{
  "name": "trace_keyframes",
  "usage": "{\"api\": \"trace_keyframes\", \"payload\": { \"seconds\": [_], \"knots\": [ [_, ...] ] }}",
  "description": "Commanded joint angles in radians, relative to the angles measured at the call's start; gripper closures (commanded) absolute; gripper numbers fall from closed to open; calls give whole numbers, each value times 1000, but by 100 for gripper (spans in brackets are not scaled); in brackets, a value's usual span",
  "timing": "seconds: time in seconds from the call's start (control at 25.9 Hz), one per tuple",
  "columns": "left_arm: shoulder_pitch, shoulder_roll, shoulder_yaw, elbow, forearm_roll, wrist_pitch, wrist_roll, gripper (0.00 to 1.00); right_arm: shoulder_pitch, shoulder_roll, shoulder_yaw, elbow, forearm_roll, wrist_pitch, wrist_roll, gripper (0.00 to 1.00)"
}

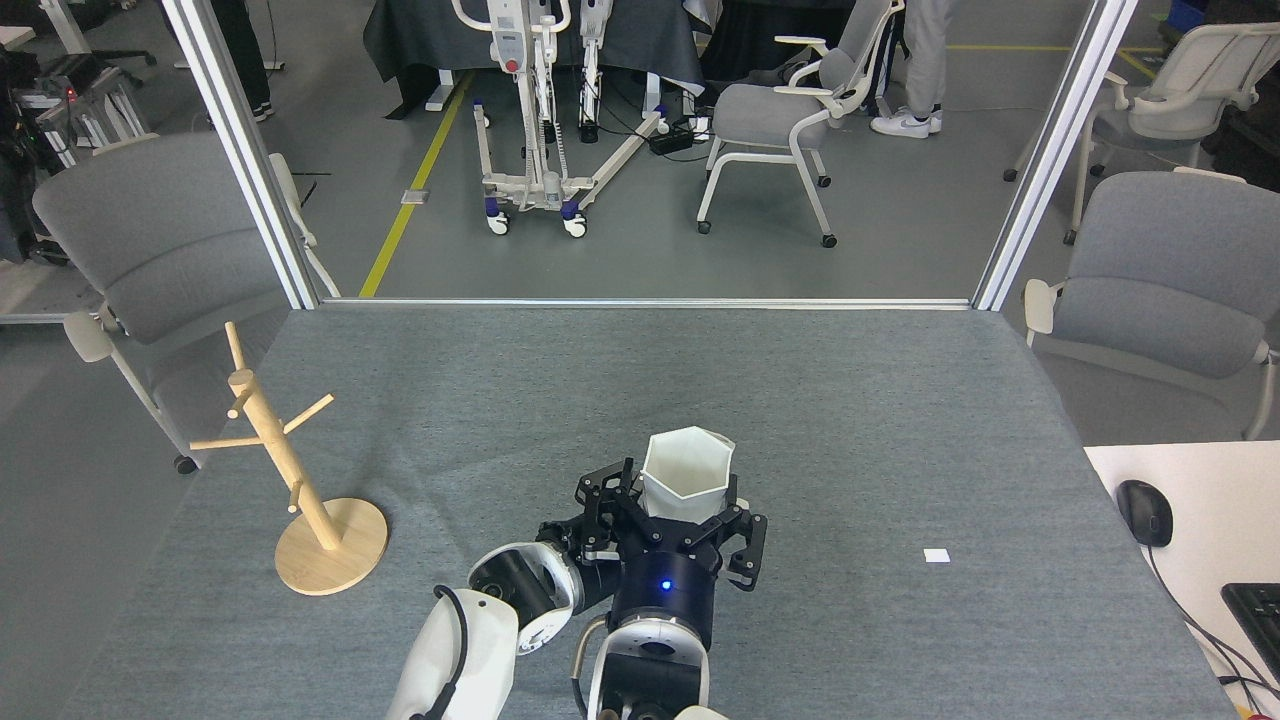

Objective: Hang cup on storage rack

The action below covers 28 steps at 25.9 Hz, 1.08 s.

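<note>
You have one cup (687, 470), upright, above mid-table. I cannot tell the left gripper's (686, 510) state, or whether it has hold of the cup. Right gripper (608, 505) is close beside the cup, opening. One storage rack (288, 470) stands near the table's (900, 400) left edge, open cloth between.

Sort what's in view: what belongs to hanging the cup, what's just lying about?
Job:
- cup, upright above mid-table
- left gripper, its state and any hold on the cup unclear
- storage rack, at the table's left edge
- right gripper, close beside the cup

Lying about:
- white scrap on the mat
- mouse and keyboard on the side desk
- grey chairs
</note>
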Motion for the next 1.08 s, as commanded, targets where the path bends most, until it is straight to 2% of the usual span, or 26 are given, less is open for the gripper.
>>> {"api": "trace_keyframes", "payload": {
  "seconds": [0.0, 0.19, 0.31, 0.39, 0.54, 0.66, 0.73, 0.85, 0.93, 1.04],
  "knots": [
    [1, 1, 2, -70, -1, -3, 5, 100, -7, -1, -27, 1, -14, -24, -161, 0],
    [4, 3, 2, -46, -2, 0, 4, 100, -9, 12, -85, 1, -90, -95, -360, 2],
    [32, 7, 2, -46, -2, 2, 5, 100, -9, 32, -122, -8, -155, -126, -440, 2],
    [55, 7, 3, -51, -4, 2, 5, 100, -9, 43, -168, -8, -162, -179, -474, 2],
    [91, 10, 11, -67, -4, 8, 7, 100, -10, 52, -317, -7, -165, -319, -506, 1],
    [134, 32, 38, -120, -5, 9, 5, 100, -21, 51, -493, -8, -182, -465, -511, 1],
    [186, 50, 63, -178, -5, 11, 7, 100, -29, 29, -631, -1, -212, -610, -507, 0],
    [305, 102, 109, -308, -5, 9, 13, 100, -22, -70, -816, 59, -244, -818, -507, 0],
    [401, 137, 140, -396, -5, 9, 19, 100, -9, -135, -883, 126, -244, -923, -498, 0],
    [538, 167, 229, -506, -4, 6, 31, 100, 34, -196, -911, 246, -244, -1020, -498, 0]
  ]
}}
